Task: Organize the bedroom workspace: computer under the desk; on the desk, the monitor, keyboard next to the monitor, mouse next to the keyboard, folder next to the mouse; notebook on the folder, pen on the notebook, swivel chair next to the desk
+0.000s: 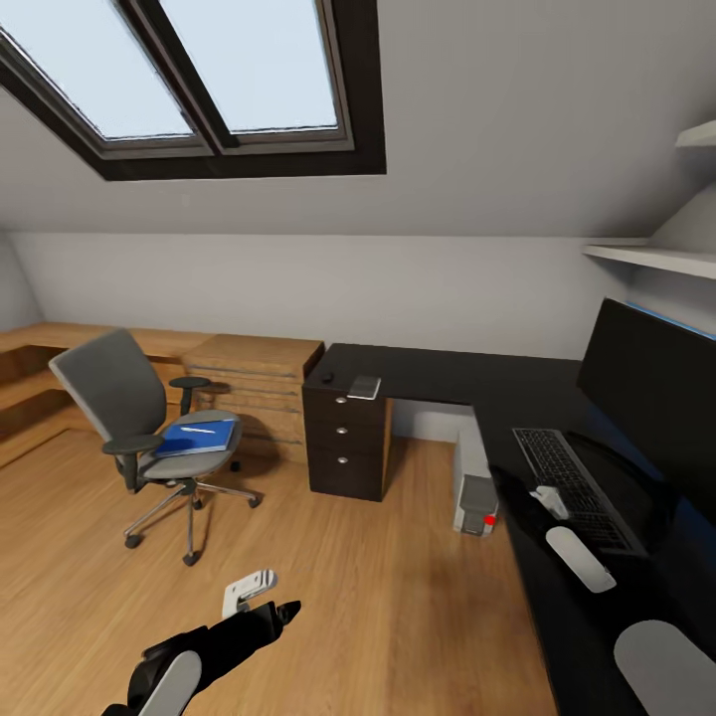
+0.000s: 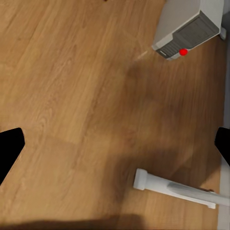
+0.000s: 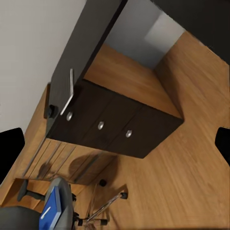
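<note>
Attic bedroom, wood floor: blue folder (image 1: 196,438) lies on the swivel chair (image 1: 139,438) seat, left of frame, probably light, thin, slippery, best pinched at an overhanging edge; left gripper (image 1: 261,589) apparently open, empty; right gripper's state cannot be told.

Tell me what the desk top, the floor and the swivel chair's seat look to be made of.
The desk top looks like matt black laminate or painted board: flat, with no grain or glare. The floor looks like light wood planks, with visible grain and seams. The swivel chair seat looks like grey fabric upholstery, dull and even; its base looks like shiny chrome metal.
</note>
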Available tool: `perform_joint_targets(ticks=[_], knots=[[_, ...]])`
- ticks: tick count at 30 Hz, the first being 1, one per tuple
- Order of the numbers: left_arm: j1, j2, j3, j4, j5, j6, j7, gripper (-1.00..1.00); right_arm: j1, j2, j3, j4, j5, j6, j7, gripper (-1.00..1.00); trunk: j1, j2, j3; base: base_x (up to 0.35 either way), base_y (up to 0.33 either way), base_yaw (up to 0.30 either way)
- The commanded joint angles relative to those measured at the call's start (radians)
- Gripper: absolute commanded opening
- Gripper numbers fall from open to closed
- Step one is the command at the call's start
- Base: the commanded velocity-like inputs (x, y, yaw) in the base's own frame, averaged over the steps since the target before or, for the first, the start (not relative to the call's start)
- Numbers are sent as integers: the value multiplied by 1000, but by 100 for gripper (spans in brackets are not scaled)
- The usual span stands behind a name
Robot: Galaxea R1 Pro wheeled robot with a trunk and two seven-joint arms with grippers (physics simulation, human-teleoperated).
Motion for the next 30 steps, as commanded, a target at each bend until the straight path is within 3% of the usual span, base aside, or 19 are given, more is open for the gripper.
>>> perform_joint_targets(ticks=[1, 7, 8, 14, 18, 30], knots=[[-1, 1, -2, -1, 11, 1, 9, 100, -1, -1, 3, 0, -8, 0, 2, 100, 0, -1, -1, 0, 285, 0], [-1, 1, -3, -1, 13, 2, 9, 100, -1, 23, 2, 1, -6, -15, -1, 100, 0, -1, -1, 0, 125, 108], [-1, 1, -5, -1, 13, 2, 9, 100, -1, 34, 2, 3, -3, -51, -2, 100, 0, -1, -1, 0, 3, 261], [-1, 1, -2, 0, 14, 1, 12, 100, -1, 48, 4, 5, -1, -57, -3, 100, 0, -1, -1, 0, 1, 265], [-1, 1, -2, 0, 14, 0, 13, 100, -1, 54, 7, 6, 0, -105, -7, 100, 0, -1, -1, 0, 0, 266], [-1, 1, -5, 0, 14, 2, 13, 100, -1, 80, 11, 20, 88, -119, -9, 100, 0, -1, -1, 0, 0, 266]])
